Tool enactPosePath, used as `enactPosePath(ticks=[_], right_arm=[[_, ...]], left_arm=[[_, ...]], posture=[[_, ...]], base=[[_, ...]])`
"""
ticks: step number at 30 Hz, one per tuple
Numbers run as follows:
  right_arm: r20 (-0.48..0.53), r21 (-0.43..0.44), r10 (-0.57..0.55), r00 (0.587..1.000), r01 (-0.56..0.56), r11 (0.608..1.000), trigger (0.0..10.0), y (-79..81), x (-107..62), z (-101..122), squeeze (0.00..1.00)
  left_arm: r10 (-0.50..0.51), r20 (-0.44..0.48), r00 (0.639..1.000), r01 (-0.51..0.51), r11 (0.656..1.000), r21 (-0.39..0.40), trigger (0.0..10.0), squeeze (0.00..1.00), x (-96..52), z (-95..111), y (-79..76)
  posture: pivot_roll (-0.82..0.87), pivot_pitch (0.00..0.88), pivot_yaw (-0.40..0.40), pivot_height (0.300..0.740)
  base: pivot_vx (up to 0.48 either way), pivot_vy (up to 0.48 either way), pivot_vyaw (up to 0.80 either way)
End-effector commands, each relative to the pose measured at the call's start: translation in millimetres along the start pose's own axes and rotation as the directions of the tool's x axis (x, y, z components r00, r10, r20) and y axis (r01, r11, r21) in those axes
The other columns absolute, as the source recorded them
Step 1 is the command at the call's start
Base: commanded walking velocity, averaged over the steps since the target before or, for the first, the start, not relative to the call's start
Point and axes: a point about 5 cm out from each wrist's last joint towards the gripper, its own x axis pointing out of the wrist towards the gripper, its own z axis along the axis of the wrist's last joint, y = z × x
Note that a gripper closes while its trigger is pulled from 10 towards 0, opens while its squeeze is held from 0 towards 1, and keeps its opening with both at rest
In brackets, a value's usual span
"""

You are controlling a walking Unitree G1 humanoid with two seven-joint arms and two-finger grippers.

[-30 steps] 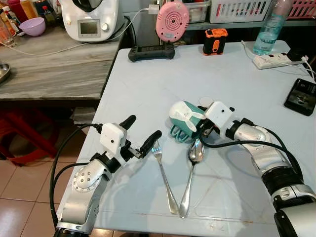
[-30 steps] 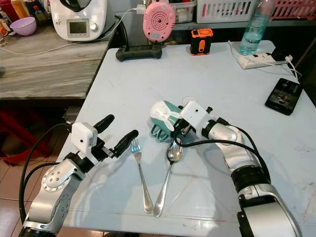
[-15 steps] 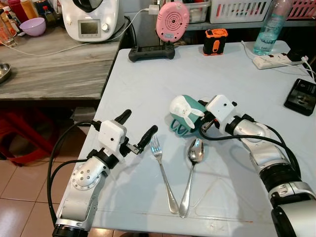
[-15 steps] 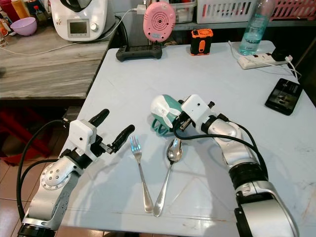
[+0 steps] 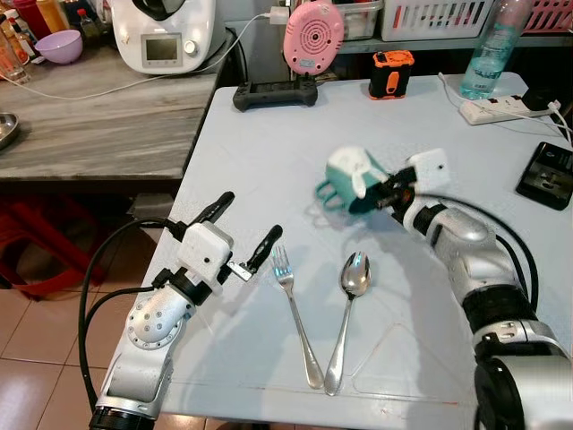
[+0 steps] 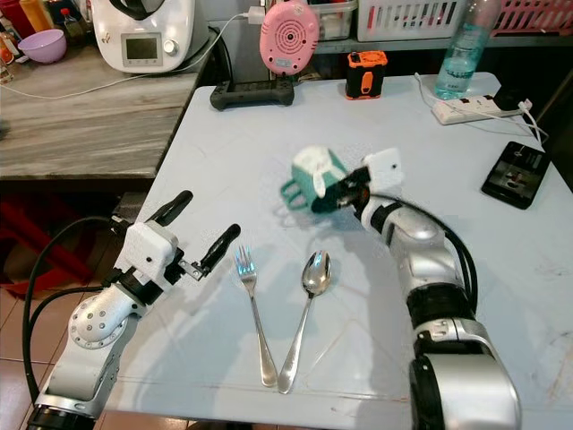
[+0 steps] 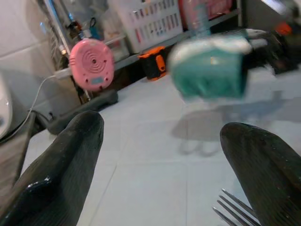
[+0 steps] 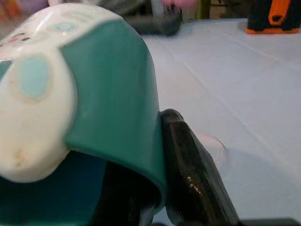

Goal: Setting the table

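Right gripper [image 5: 387, 190] pinches the rim of the teal-and-white mug [image 5: 352, 178], holding it tilted above the light blue table [image 5: 269, 143], centre frame. Left gripper [image 5: 240, 235] hovers lower left, fingers spread wide, holding nothing. Fork [image 5: 296, 315] and spoon [image 5: 346, 313] lie side by side at lower centre.

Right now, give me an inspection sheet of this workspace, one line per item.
Surface: pale blue table, faint scuffs near the front edge.
Job's things: fork and spoon side by side; teal mug lifted, tilted.
Clutter: pink gadget, orange device, bottle, phone.
Hands: left hand open beside the fork; right hand shut on the mug.
Cables: power strip with white leads.
Surroundings: wooden counter, kitchen machine.
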Motion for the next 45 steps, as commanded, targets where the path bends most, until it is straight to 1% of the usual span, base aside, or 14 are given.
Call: enactPosePath(ticks=[1, 7, 9, 12, 21, 28, 31, 34, 37, 40, 41, 43, 44, 45], right_arm=[[0.051, 0.059, 0.051, 0.997, -0.054, 0.997, 0.0, 12.5, 6.8, 21, 0.0], [0.003, 0.156, 0.182, 0.983, -0.181, 0.971, 0.0, 39.9, 8.1, 22, 0.0], [0.003, 0.156, 0.182, 0.983, -0.181, 0.971, 0.0, 39.9, 8.1, 22, 0.0], [-0.105, 0.219, 0.258, 0.96, -0.231, 0.948, 0.0, 56.1, 2.8, 10, 0.0], [-0.23, 0.244, 0.318, 0.92, -0.261, 0.934, 0.0, 67.3, -8.4, -7, 0.0], [-0.274, 0.26, 0.328, 0.904, -0.259, 0.93, 0.0, 69.1, -14.3, -10, 0.0], [-0.289, 0.274, 0.345, 0.893, -0.268, 0.923, 0.0, 71.8, -15.2, -9, 0.0], [-0.302, 0.27, 0.353, 0.886, -0.275, 0.923, 0.0, 73.5, -15.6, -9, 0.0], [-0.313, 0.27, 0.353, 0.882, -0.273, 0.923, 0.0, 73.8, -15.6, -10, 0.0], [-0.322, 0.276, 0.346, 0.881, -0.263, 0.925, 0.0, 73.9, -14.1, -9, 0.0], [-0.323, 0.276, 0.349, 0.88, -0.265, 0.924, 0.0, 74.7, -13.8, -9, 0.0], [-0.325, 0.274, 0.353, 0.877, -0.27, 0.923, 0.0, 76.3, -13.4, -8, 0.0], [-0.329, 0.275, 0.361, 0.873, -0.277, 0.921, 0.0, 78.4, -13.2, -8, 0.0], [-0.336, 0.273, 0.37, 0.866, -0.286, 0.918, 0.0, 80.8, -13.4, -7, 0.0]], left_arm=[[-0.039, -0.016, 0.999, 0.039, 0.999, 0.029, 10.0, 0.0, -4.3, -4, -4.9], [-0.08, 0.004, 0.997, 0.079, 0.991, 0.106, 10.0, 0.0, -5.9, -4, -11.5], [-0.08, 0.004, 0.997, 0.079, 0.991, 0.106, 10.0, 0.0, -5.9, -4, -11.5], [-0.102, 0.029, 0.994, 0.093, 0.971, 0.221, 10.0, 0.0, -6.0, -2, -12.4], [-0.069, 0.002, 0.998, 0.065, 0.954, 0.292, 10.0, 0.0, -7.9, -10, -5.6], [-0.1, 0.037, 0.994, 0.073, 0.888, 0.453, 10.0, 0.0, -8.3, -9, -2.0], [-0.153, 0.097, 0.983, 0.071, 0.819, 0.569, 10.0, 0.0, -7.6, -2, -4.0], [-0.179, 0.108, 0.978, 0.079, 0.794, 0.603, 10.0, 0.0, -8.5, -2, -5.4], [-0.191, 0.133, 0.973, 0.065, 0.773, 0.631, 8.2, 0.0, -8.4, 1, -4.7], [-0.202, 0.156, 0.967, 0.049, 0.747, 0.663, 7.5, 0.0, -7.8, 2, -5.5], [-0.202, 0.158, 0.966, 0.048, 0.745, 0.665, 6.3, 0.0, -7.8, 2, -5.9], [-0.207, 0.154, 0.966, 0.054, 0.745, 0.665, 6.3, 0.0, -7.7, 0, -7.0], [-0.216, 0.159, 0.963, 0.055, 0.739, 0.672, 2.6, 0.0, -8.2, -1, -8.3], [-0.226, 0.149, 0.963, 0.071, 0.741, 0.668, 1.5, 0.0, -8.9, -3, -9.5]], posture=[[-0.09, 0.127, 0.089, 0.74], [-0.1, 0.125, 0.082, 0.74], [-0.1, 0.125, 0.082, 0.74], [-0.1, 0.125, 0.081, 0.74], [-0.1, 0.125, 0.08, 0.74], [-0.1, 0.125, 0.08, 0.74], [-0.1, 0.125, 0.08, 0.74], [-0.1, 0.125, 0.08, 0.74], [-0.1, 0.125, 0.08, 0.74], [-0.1, 0.125, 0.08, 0.74], [-0.1, 0.125, 0.08, 0.74], [-0.1, 0.125, 0.08, 0.74], [-0.1, 0.125, 0.08, 0.74], [-0.1, 0.125, 0.08, 0.74]], base=[[0.0, 0.0, 0.0], [0.0, 0.0, 0.0], [0.0, 0.0, 0.0], [0.0, 0.0, 0.0], [0.0, 0.0, 0.0], [0.0, 0.0, 0.0], [0.0, 0.0, 0.0], [0.0, 0.0, 0.0], [0.0, 0.0, 0.0], [0.0, 0.0, 0.0], [0.0, 0.0, 0.0], [0.0, 0.0, 0.0], [0.0, 0.0, 0.0], [0.0, 0.0, 0.0]])
